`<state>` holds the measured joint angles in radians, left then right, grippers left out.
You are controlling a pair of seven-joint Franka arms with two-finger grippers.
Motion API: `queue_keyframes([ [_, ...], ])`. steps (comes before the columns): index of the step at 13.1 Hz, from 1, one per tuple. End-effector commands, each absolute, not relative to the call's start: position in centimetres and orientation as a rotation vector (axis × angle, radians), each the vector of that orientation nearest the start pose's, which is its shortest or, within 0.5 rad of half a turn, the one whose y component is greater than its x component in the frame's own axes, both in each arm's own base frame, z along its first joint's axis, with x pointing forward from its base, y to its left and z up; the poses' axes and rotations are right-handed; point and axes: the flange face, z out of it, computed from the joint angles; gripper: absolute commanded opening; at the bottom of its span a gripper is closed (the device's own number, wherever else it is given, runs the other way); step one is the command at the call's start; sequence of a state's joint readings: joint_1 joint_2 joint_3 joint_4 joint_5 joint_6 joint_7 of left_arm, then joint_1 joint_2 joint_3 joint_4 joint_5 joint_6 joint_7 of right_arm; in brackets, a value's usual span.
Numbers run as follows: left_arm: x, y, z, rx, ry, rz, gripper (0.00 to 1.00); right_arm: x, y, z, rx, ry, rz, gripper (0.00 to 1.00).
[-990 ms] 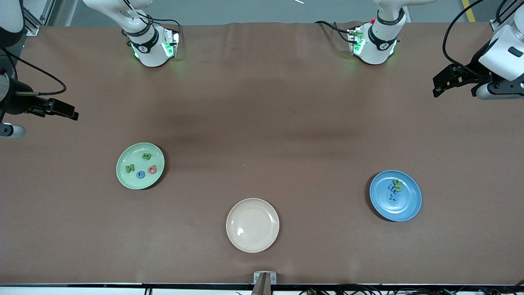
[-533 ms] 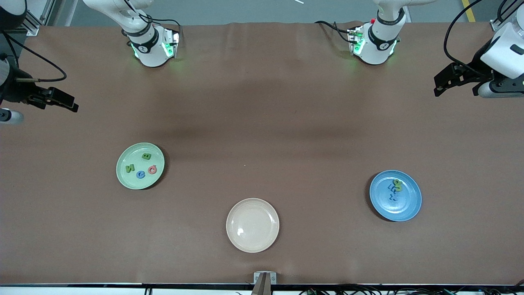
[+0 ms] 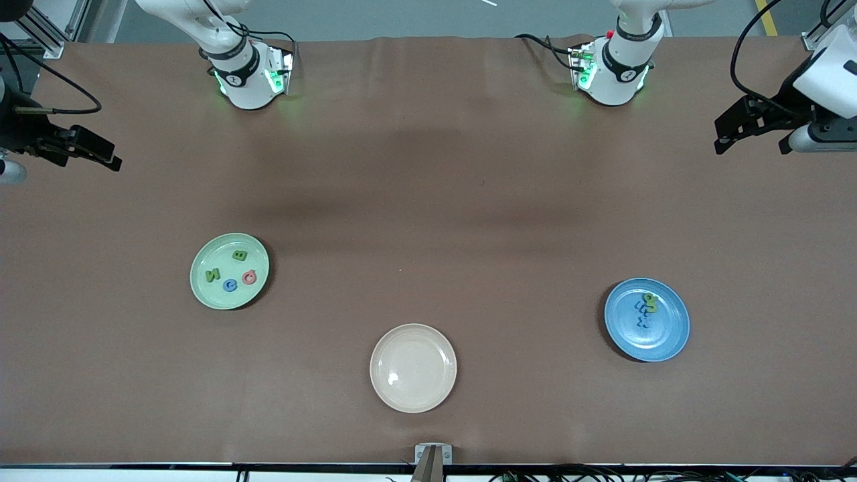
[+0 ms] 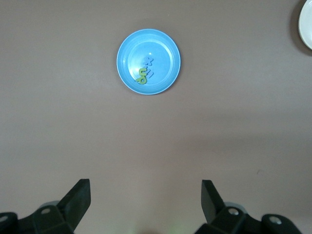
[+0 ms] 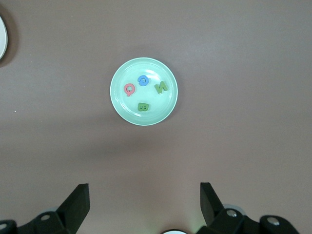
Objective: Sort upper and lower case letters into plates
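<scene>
The mint green plate toward the right arm's end of the desk holds four letters. The blue plate toward the left arm's end holds the other letters, clustered. Between them, nearer the camera, sits a cream plate. The left end effector and right end effector hang wide open and empty over the desk's ends.

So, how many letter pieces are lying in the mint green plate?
4, all in the mint green plate: green B, green N, blue C, pink Q. None seem hidden.

cream plate: cut by edge | blue letters: overlapping on blue plate, shapes illegible
</scene>
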<state>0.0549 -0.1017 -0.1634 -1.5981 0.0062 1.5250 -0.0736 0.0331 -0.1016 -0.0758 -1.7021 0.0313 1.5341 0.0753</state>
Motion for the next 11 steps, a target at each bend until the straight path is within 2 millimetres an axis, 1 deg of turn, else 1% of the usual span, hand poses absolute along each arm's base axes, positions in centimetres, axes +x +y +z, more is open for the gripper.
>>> queue_keyframes([
  [1, 51.41, -5.76, 66.8, -3.135, 0.087, -0.054, 1.0, 50.59, -2.7, 61.46, -3.112, 0.145, 0.084, 1.0],
  [3, 51.6, -5.84, 66.49, -3.137, 0.087, -0.044, 1.0, 50.57, -2.99, 61.63, -3.132, 0.148, 0.075, 1.0],
  [11, 51.68, -6.08, 66.12, -3.153, 0.091, -0.031, 1.0, 50.57, -2.42, 61.68, -3.134, 0.134, 0.077, 1.0],
])
